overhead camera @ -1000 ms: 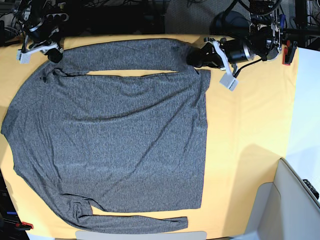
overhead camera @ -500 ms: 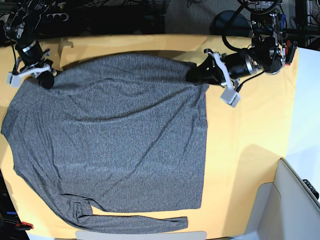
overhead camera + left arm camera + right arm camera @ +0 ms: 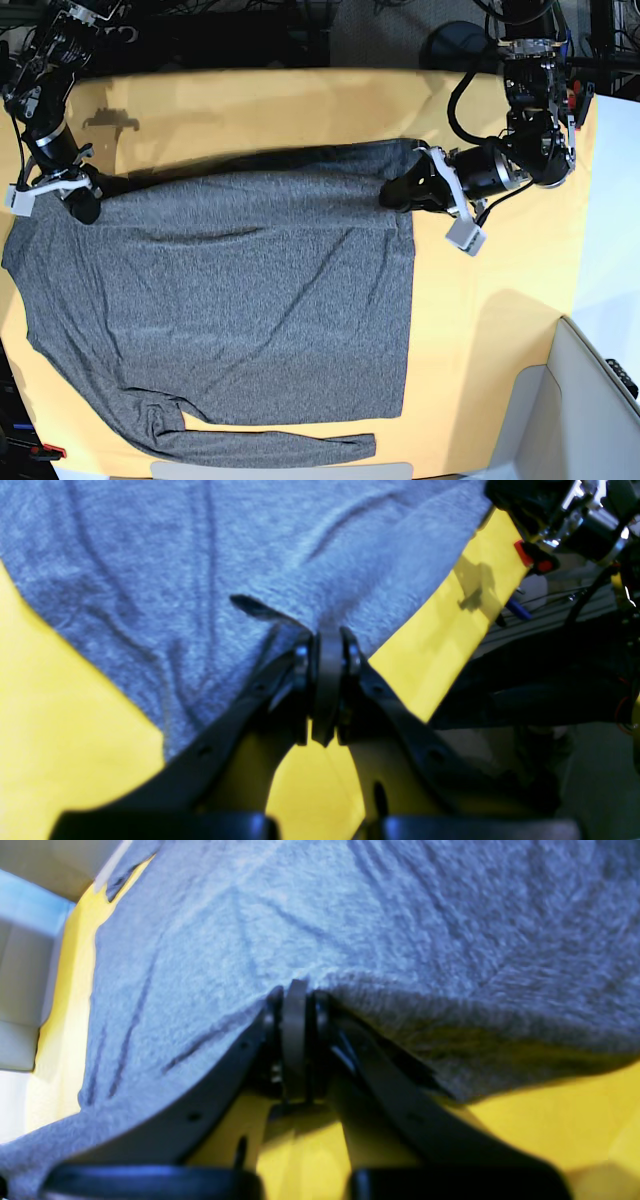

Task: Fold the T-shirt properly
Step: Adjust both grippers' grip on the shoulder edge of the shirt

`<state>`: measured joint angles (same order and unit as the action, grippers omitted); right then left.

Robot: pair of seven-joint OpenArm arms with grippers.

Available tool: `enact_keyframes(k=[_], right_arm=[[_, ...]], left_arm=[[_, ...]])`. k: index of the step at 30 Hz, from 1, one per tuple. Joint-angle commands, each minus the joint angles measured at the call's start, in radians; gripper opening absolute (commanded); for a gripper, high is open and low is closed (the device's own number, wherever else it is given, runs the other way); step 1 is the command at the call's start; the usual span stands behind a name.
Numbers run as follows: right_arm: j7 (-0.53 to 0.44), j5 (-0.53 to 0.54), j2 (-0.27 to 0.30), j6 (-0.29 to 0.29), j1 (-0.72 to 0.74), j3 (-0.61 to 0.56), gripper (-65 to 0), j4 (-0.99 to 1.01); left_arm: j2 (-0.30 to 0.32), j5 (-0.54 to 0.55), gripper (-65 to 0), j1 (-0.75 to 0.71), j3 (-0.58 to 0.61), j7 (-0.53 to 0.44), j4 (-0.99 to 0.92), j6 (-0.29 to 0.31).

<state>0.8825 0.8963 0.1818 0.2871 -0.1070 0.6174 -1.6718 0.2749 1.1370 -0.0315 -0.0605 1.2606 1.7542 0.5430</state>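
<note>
T-shirt (image 3: 220,310) lies flat on the yellow worktop (image 3: 490,330), its far edge doubled over toward the body. Left claw (image 3: 395,193) and right claw (image 3: 85,205) each pinch that folded edge at opposite ends, likely so it travels as one straight line.

From the base view we look straight down from high up at the whole yellow table (image 3: 500,330). Our two wrist views sit very close, low behind each gripper, looking along the black fingers (image 3: 300,680). All three views share the grey shirt (image 3: 220,300) and the yellow table.
</note>
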Motion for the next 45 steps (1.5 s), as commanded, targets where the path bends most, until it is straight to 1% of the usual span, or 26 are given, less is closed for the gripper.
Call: enact_keyframes(k=[1,4,8,10,13,18,19,21,23,25,26,28,29,30,31,33,36,39,43,45], right_arm=[[-0.023,-0.013,0.017,0.007,0.022,0.003,-65.0,-0.011],[-0.023,-0.110,0.009,0.007,0.057,-0.034,-65.0,-0.004],[-0.024,-0.217,0.006,0.007,0.082,-0.095,-65.0,-0.001],[-0.027,-0.260,-0.011,0.007,0.088,-0.112,-65.0,0.015],[-0.027,-0.294,-0.023,0.007,0.099,-0.110,-65.0,0.057],[-0.027,-0.296,-0.018,0.007,0.097,-0.113,-64.8,0.126],[-0.024,-0.296,-0.014,0.007,0.095,-0.116,-64.7,0.137],[-0.024,-0.296,-0.014,0.007,0.094,-0.116,-64.0,0.147],[-0.023,-0.296,-0.014,0.007,0.091,-0.118,-59.1,0.147],[-0.023,-0.294,-0.014,0.007,0.077,-0.118,-49.6,0.147],[-0.023,-0.294,-0.012,0.007,0.071,-0.118,-44.6,0.147],[-0.023,-0.294,-0.012,0.007,0.068,-0.113,-35.7,0.147],[-0.023,-0.294,-0.012,0.007,0.060,-0.110,-32.3,0.147],[-0.023,-0.294,-0.011,0.007,0.056,-0.110,-30.5,0.147],[-0.023,-0.291,0.003,0.007,0.054,-0.110,-29.4,0.146],[-0.023,-0.288,0.022,0.007,0.049,-0.110,-29.4,0.132],[-0.023,-0.288,0.031,0.007,0.033,-0.106,-29.4,0.095],[-0.023,-0.280,0.031,0.007,0.011,-0.049,-29.4,0.029],[-0.018,-0.219,0.031,0.007,-0.023,0.008,-29.4,-0.027],[0.016,-0.171,0.031,0.007,-0.036,0.031,-29.4,-0.050]], left_arm=[[0.007,0.024,-64.8,0.031,-0.002,-0.011,-0.006,0.004],[0.008,0.024,-64.8,0.064,-0.002,-0.011,-0.060,0.004],[0.010,0.024,-64.8,0.072,-0.002,-0.011,-0.095,0.004],[0.010,0.002,-64.8,0.069,0.000,-0.011,-0.099,0.004],[0.007,-0.061,-64.8,0.064,0.000,-0.011,-0.099,0.004],[0.007,-0.122,-64.5,0.061,0.000,-0.011,-0.099,0.007],[0.007,-0.127,-64.0,0.055,0.000,-0.009,-0.101,0.007],[0.008,-0.130,-60.6,0.043,0.000,-0.009,-0.101,0.007],[0.008,-0.130,-53.6,0.041,0.000,-0.008,-0.101,0.007],[0.008,-0.130,-45.5,0.038,0.000,-0.008,-0.101,0.009],[0.008,-0.130,-42.9,0.031,0.000,-0.008,-0.101,0.009],[0.010,-0.130,-41.5,0.026,0.000,-0.008,-0.099,0.009],[0.010,-0.130,-41.7,0.026,0.000,-0.008,-0.099,0.009],[0.013,-0.130,-41.7,0.025,0.000,-0.008,-0.099,0.009],[0.028,-0.130,-41.7,0.023,-0.002,-0.008,-0.099,0.009],[0.044,-0.127,-41.7,0.023,-0.006,-0.008,-0.099,0.009],[0.067,-0.125,-41.4,0.023,-0.011,-0.008,-0.095,0.010],[0.074,-0.125,-41.4,0.012,-0.012,-0.008,-0.095,0.010],[0.076,-0.125,-41.4,-0.005,-0.012,-0.009,-0.095,0.012],[0.076,-0.125,-41.4,-0.006,-0.012,-0.009,-0.095,0.012]])
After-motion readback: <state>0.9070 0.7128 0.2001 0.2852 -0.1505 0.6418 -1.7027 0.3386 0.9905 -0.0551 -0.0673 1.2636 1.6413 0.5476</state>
